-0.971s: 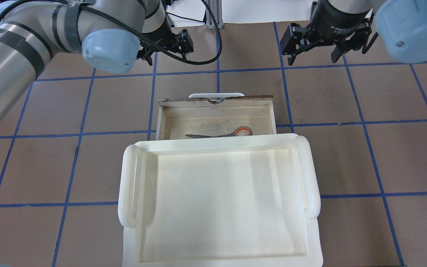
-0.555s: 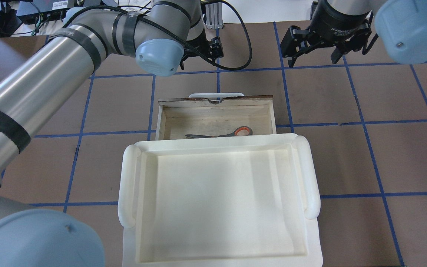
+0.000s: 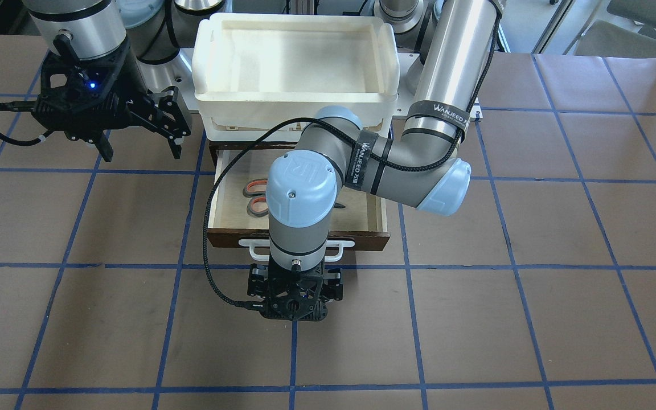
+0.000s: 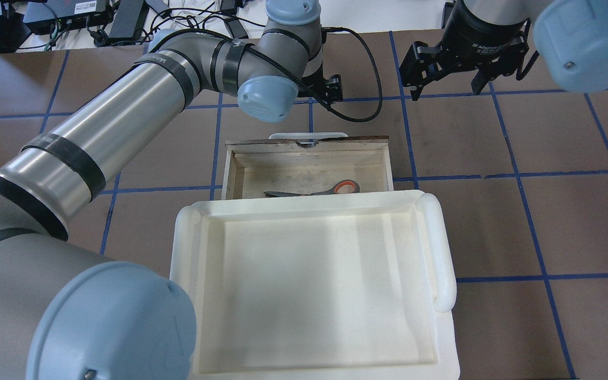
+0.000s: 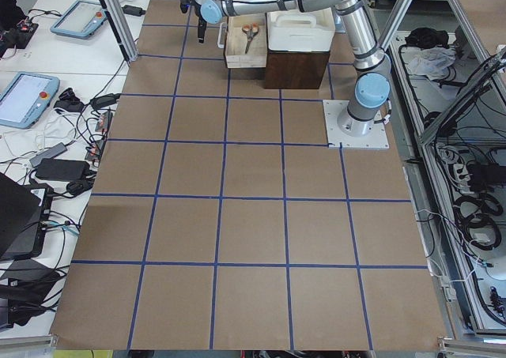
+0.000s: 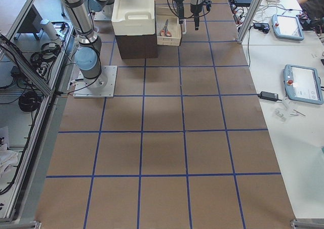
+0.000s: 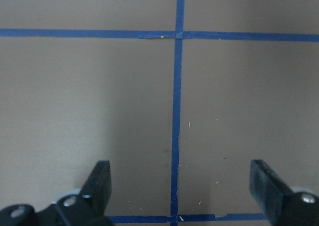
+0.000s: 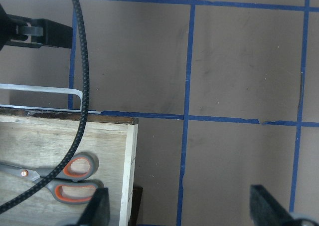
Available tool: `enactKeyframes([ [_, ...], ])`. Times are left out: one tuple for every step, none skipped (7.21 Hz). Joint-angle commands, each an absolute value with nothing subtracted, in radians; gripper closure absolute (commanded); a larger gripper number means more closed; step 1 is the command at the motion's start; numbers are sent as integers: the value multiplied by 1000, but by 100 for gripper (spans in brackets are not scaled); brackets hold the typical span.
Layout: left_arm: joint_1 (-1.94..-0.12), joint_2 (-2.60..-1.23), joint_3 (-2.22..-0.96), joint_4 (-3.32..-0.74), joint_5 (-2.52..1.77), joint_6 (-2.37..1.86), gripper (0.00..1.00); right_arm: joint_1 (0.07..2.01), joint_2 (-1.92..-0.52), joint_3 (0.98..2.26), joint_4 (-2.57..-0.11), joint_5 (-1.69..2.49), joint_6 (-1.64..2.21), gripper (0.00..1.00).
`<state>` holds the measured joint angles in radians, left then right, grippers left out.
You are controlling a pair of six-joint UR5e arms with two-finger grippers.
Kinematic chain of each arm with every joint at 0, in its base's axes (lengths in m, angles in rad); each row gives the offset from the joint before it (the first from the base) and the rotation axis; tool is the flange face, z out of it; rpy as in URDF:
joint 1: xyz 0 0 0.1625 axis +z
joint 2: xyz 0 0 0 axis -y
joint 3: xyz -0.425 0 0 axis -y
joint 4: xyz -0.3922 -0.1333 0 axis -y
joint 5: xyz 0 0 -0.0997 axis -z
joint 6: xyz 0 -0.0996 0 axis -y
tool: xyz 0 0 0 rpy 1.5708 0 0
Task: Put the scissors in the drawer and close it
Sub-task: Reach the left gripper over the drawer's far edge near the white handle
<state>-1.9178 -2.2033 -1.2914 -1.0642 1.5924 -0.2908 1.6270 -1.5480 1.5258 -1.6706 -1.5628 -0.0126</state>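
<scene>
The scissors (image 4: 321, 190) lie inside the open drawer (image 4: 309, 146), grey handles with orange-red lining toward the view's right; they also show in the front view (image 3: 255, 197) and the right wrist view (image 8: 67, 180). The drawer's white bar handle (image 3: 342, 245) faces away from the robot. My left gripper (image 3: 296, 300) hangs over the table just beyond that handle, pointing down, open and empty (image 7: 182, 182); it is apart from the handle. My right gripper (image 4: 444, 79) is open and empty beside the drawer, above the table (image 8: 179, 206).
A white plastic tray (image 4: 182, 264) sits on top of the dark brown cabinet (image 3: 214, 149) behind the drawer. The left arm's elbow and forearm (image 3: 362, 165) hang to the left of the drawer. The table is brown with blue tape lines.
My left arm has swung to the right, bringing its gripper from left of the drawer to just beyond the drawer handle. The right gripper, drawer and scissors have not moved.
</scene>
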Motion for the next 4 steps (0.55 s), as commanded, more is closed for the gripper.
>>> enactKeyframes([
  [-1921,-2238,-1287,-1078,1582,-271,0,1628,-1548,1526,-1671,-1562,-14,0],
  [-1921,-2243,-1282,-1113,1582,-270,0,1628,-1549,1526,-1672,-1563,-24,0],
  [-1921,-2250,-1270,-1168,1583,-270,0,1628,-1549,1526,-1669,-1563,-38,0],
  [-1921,-2259,-1270,-1201,1582,-271,0,1628,-1549,1528,-1669,-1563,-38,0],
])
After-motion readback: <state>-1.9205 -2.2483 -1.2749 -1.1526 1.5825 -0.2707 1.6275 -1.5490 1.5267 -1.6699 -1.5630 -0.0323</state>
